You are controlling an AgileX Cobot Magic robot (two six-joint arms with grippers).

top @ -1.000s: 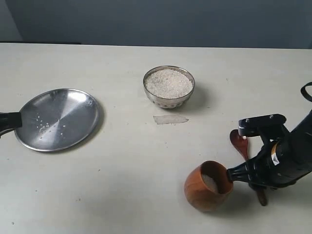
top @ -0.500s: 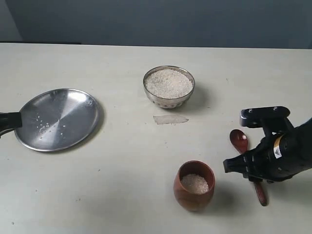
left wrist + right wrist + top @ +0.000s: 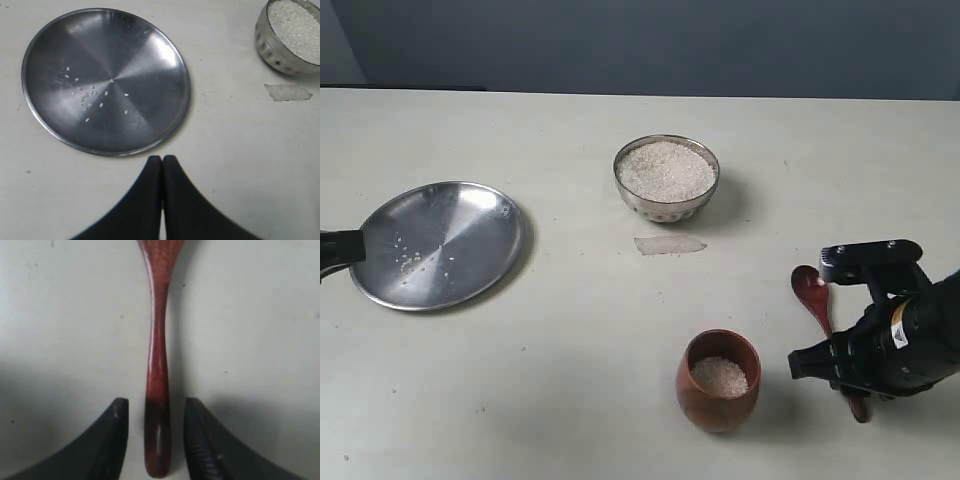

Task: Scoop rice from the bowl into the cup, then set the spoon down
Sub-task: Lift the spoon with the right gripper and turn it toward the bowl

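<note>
Okay, wooden spoon (image 3: 156, 365) lies flat on the table (image 3: 570, 380) beside the cup (image 3: 719, 380). Right gripper (image 3: 156, 407) open, jaws straddling the handle end, apart from it. Likely light, stiff, smooth: take it mid-handle. Left gripper (image 3: 162, 162) closed, empty.

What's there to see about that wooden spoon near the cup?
The spoon is dark reddish-brown, glossy wood, with an oval scoop and a long slim handle. It lies flat on the pale table, right of the cup in the exterior view. The right pincer straddles its handle end, open, not touching.
</note>
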